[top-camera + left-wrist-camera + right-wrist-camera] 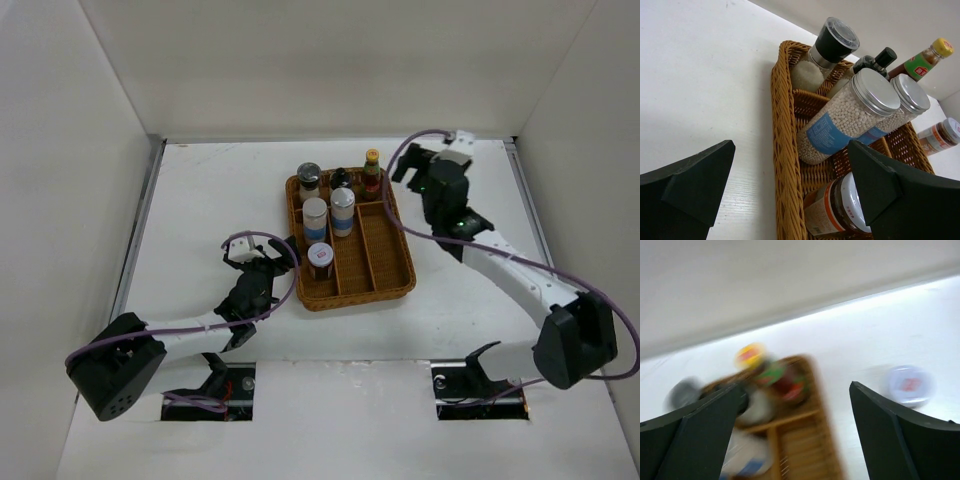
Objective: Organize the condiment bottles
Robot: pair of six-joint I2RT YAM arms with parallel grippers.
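White-walled bay, white surface [210, 190] | left end effector [790, 165] released, jaws wide, at wicker tray's [785, 150] near corner | right end effector [795, 390] released, view blurred | six condiment bottles [840, 130] in tray, one red-labelled jar [939, 136] outside on surface | I judge jars rigid, slick: pinch mid-body under lid

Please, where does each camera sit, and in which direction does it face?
Top external: above and behind the robot, looking down at the table; the left gripper and right gripper show.
Left wrist: low beside the wicker tray, facing along it; its two fingers show.
Right wrist: blurred, above the tray's far end, looking down; its two fingers show.
Shared: all three see the yellow-capped bottle.
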